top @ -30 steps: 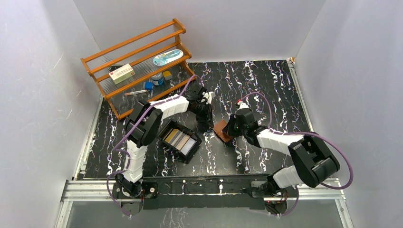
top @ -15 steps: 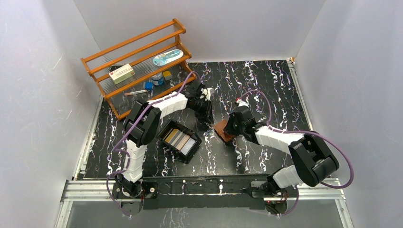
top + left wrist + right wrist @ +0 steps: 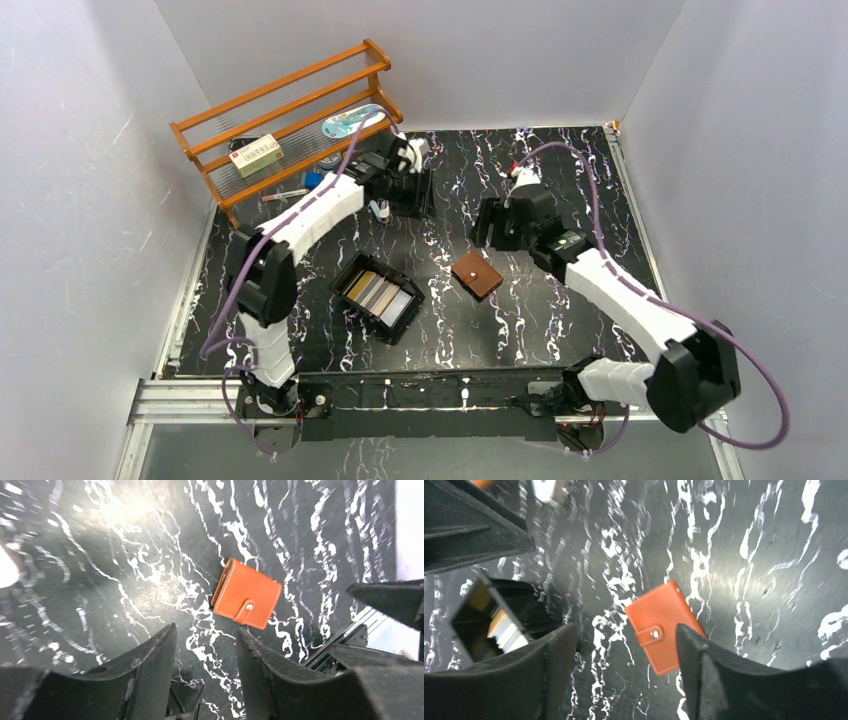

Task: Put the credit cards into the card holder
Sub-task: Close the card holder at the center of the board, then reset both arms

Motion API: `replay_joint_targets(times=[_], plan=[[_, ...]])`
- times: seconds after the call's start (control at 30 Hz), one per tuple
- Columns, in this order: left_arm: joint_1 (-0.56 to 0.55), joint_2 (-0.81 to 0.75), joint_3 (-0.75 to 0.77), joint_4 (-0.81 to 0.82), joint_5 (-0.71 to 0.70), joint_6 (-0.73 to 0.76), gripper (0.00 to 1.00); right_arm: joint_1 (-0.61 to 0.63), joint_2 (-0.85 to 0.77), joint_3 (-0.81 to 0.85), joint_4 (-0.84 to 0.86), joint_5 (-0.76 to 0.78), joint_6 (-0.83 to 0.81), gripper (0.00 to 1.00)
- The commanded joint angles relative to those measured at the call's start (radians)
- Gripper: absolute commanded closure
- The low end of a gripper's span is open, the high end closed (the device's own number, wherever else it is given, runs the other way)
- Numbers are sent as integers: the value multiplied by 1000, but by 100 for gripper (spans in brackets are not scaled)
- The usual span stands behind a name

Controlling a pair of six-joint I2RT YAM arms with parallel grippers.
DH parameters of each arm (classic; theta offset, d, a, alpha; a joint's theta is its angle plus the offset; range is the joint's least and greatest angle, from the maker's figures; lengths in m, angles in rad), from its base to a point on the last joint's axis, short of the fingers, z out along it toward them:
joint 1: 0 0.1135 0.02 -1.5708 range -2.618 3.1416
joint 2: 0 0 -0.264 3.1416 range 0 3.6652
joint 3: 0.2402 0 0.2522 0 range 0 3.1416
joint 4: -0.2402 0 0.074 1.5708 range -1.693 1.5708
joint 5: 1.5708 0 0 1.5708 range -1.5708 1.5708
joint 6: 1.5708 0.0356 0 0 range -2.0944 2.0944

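The card holder [image 3: 476, 275], a brown leather wallet, lies shut and flat on the black marbled table with its snap stud up. It also shows in the left wrist view [image 3: 246, 594] and the right wrist view [image 3: 659, 625]. Several credit cards [image 3: 376, 294] lie side by side in a shallow black tray [image 3: 392, 272], also seen in the right wrist view [image 3: 499, 625]. My left gripper [image 3: 404, 196] hangs open and empty near the rack, far behind the wallet [image 3: 206, 629]. My right gripper [image 3: 496, 226] is open and empty, raised just behind the wallet [image 3: 626, 630].
A wooden rack [image 3: 290, 110] stands at the back left with a small box [image 3: 256, 155], a blue oval item [image 3: 352, 121] and small pieces on its shelves. White walls close in the table on three sides.
Both grippers opened and moved away from the wallet, which now lies flat on the table. The left arm swung back toward the rack; the right arm pulled up and back.
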Motion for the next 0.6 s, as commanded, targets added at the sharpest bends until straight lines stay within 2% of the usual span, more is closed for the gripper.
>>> replay_joint_targets(times=[0.0, 0.07, 0.1, 0.13, 0.37, 0.57], plan=[[10, -217, 55, -108, -131, 58, 46, 0, -105, 159, -134, 42, -46, 4], [11, -274, 48, -133, -160, 60, 31, 0, -143, 201, -166, 29, -34, 2], [11, -307, 45, -143, -170, 60, 13, 0, -161, 219, -181, 10, -31, 2], [11, -339, 41, -151, -180, 59, 3, 0, -180, 238, -201, 0, -24, 2], [11, -598, 11, -197, -291, 57, 2, 0, -297, 330, -355, 39, 12, 2], [10, -815, -153, -142, -324, -32, 1, 0, -391, 314, -358, 55, 31, 2]])
